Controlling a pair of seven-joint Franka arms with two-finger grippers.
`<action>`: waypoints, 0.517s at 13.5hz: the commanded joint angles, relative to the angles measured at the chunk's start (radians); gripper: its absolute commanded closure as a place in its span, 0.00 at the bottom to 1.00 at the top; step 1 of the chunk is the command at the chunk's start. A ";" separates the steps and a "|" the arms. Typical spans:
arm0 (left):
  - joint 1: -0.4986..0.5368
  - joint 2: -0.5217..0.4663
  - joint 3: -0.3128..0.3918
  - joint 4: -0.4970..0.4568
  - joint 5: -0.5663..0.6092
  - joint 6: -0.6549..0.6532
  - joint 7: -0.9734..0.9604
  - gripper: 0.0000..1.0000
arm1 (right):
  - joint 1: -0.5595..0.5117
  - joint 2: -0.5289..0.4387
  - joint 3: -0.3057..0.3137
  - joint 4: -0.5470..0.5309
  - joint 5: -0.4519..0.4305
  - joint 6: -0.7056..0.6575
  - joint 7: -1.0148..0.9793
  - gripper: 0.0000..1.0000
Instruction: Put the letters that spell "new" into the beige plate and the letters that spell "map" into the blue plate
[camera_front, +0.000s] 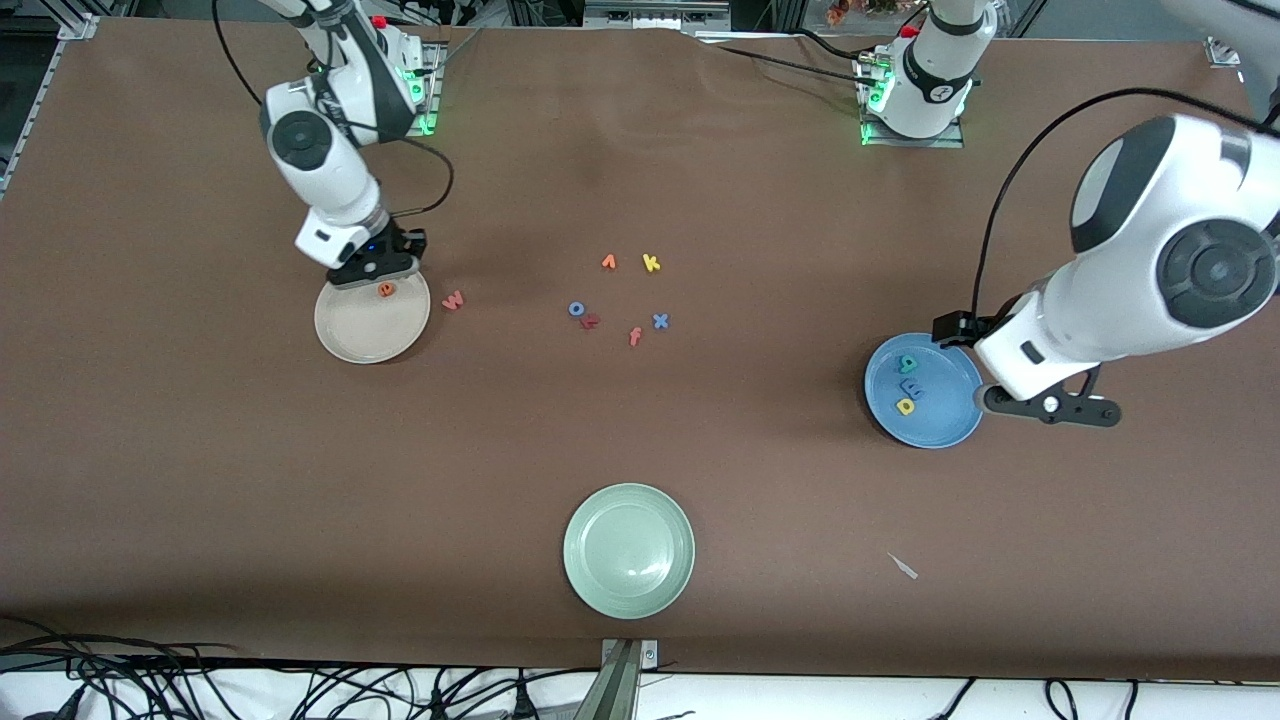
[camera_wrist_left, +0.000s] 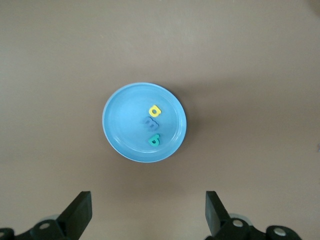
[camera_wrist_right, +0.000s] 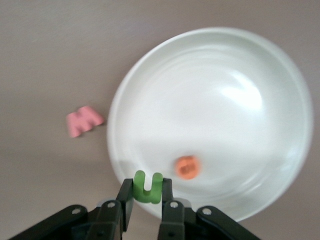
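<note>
We see a matt brown surface (camera_front: 640, 180), cloth-like in look, bearing the glossy, smooth beige plate (camera_wrist_right: 240, 90) and blue plate (camera_wrist_left: 125, 135). The green n (camera_wrist_right: 148, 187) looks matt and foamy between the right pincer's (camera_wrist_right: 148, 196) black plastic fingers (camera_wrist_right: 168, 205).

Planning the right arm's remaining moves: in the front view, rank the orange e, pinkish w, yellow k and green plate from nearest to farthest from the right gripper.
From the right gripper:
1. Orange e, in the beige plate under it.
2. Pinkish w, beside that plate.
3. Yellow k, mid-table.
4. Green plate, nearest the camera.

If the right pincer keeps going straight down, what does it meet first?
Probably the beige plate: the right pincer, shut on the green n, hangs over its rim, beside the orange e. Depth is unclear.
</note>
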 joint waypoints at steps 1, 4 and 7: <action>-0.030 -0.126 0.078 -0.005 -0.020 -0.002 0.006 0.00 | 0.003 0.017 -0.011 0.029 -0.019 -0.021 -0.010 0.72; -0.181 -0.263 0.380 -0.074 -0.237 0.024 0.012 0.00 | 0.003 0.030 -0.011 0.061 -0.018 -0.020 0.007 0.33; -0.307 -0.416 0.576 -0.301 -0.311 0.119 0.135 0.00 | 0.007 0.054 -0.008 0.094 -0.018 -0.020 0.018 0.30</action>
